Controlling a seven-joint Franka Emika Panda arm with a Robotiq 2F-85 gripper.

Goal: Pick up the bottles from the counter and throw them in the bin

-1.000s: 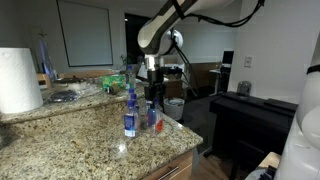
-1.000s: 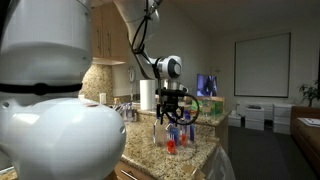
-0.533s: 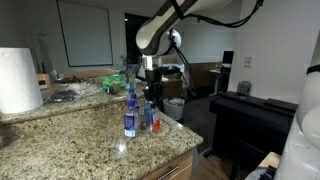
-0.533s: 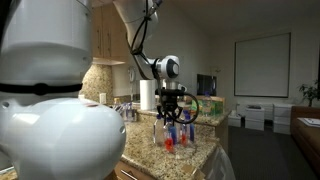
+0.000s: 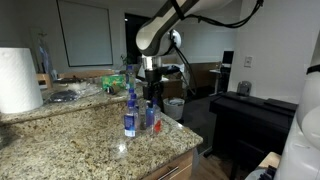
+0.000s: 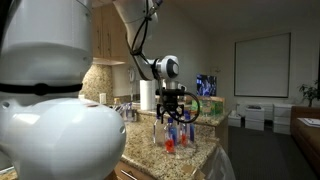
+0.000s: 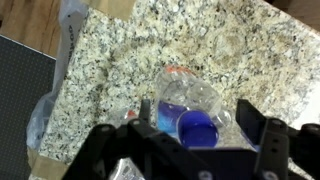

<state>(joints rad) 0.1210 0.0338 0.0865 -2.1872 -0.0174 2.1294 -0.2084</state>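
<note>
Several small clear bottles with blue caps stand upright near the counter's (image 5: 80,140) corner, among them a blue-labelled one (image 5: 130,112) and a shorter reddish-labelled one (image 5: 151,118). My gripper (image 5: 153,100) hangs straight down over the reddish-labelled bottle (image 6: 171,141), with the blue-labelled one (image 6: 184,135) beside it. In the wrist view, that bottle (image 7: 190,98) and its blue cap (image 7: 198,125) sit between the two fingers of my open gripper (image 7: 197,118), which stand wide on either side. The pale bin (image 5: 176,106) stands on the floor past the counter's end; its liner (image 7: 42,118) shows below the edge.
A big white paper-towel roll (image 5: 18,80) stands at the counter's far end, with clutter (image 5: 95,85) behind the bottles. A black piano-like cabinet (image 5: 250,115) is across the floor. The counter's rounded edge (image 7: 55,90) lies close to the bottles.
</note>
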